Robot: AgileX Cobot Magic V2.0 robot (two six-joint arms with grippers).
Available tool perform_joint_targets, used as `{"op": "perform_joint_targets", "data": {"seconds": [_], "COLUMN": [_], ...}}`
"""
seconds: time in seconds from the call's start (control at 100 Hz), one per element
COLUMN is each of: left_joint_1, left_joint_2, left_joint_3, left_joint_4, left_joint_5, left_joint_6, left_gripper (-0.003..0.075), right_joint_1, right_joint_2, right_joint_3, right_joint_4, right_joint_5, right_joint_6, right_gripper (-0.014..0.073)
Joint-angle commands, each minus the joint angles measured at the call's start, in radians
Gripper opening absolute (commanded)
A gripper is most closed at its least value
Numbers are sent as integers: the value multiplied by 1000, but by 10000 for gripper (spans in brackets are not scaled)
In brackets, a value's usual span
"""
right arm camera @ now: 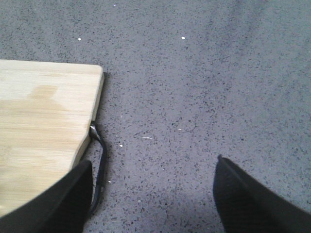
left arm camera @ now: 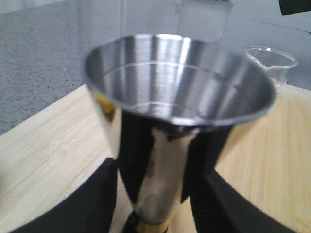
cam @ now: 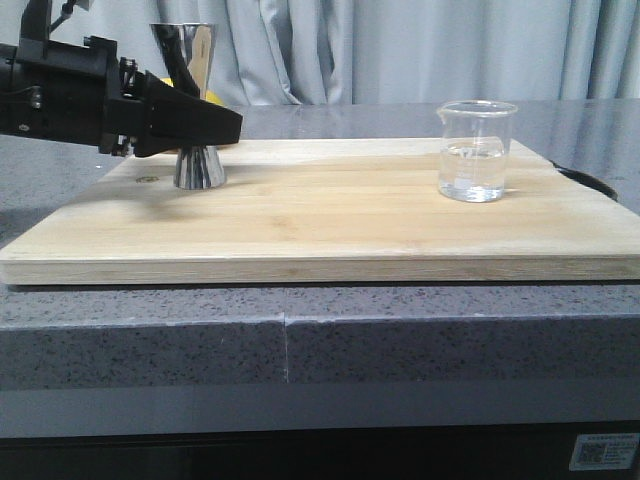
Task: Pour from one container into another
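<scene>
The steel jigger [cam: 198, 168] stands upright on the wooden board [cam: 330, 215] at its back left. My left gripper [cam: 225, 125] reaches in from the left at the height of the jigger's waist. In the left wrist view the jigger [left arm camera: 177, 80] fills the frame between the two black fingers [left arm camera: 97, 204] of the left gripper [left arm camera: 163, 170]; bare wood shows on both sides of it, so the jaws stand open around it. The glass beaker [cam: 477, 150] with clear liquid stands at the board's back right, also seen as the beaker [left arm camera: 274, 63]. My right gripper [right arm camera: 153, 162] is open and empty over the grey counter.
The board lies on a grey speckled counter [cam: 300, 340]. A yellow thing [cam: 171, 78] shows partly behind the jigger. A black loop [right arm camera: 99, 160] sticks out at the board corner [right arm camera: 95, 77] beside my right gripper. Grey curtains hang behind.
</scene>
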State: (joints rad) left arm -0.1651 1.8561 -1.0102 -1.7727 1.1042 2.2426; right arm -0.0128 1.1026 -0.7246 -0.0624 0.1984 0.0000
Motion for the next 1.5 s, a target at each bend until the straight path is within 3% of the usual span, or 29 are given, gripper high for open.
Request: {"op": "perform_joint_targets", "data": {"seconds": [0.0, 0.16, 0.76, 1.49], "left_joint_1": [0, 0, 0, 0], "left_joint_2": [-48, -48, -48, -68], "left_joint_3": [-28, -28, -28, -28], "left_joint_4": [-47, -44, -44, -52], "left_joint_5": [76, 78, 114, 166], "left_joint_6": [-9, -9, -9, -9], "left_gripper": [243, 151, -19, -19], "right_joint_1": [-1, -1, 3, 209], "right_joint_2": [-15, -15, -15, -54], "right_joint_3": [-34, -34, -34, 8], "right_joint_4": [-10, -10, -10, -76], "right_joint_5": [-71, -71, -77, -93], "right_joint_6": [0, 0, 0, 0], "right_gripper": [470, 470, 470, 469]}}
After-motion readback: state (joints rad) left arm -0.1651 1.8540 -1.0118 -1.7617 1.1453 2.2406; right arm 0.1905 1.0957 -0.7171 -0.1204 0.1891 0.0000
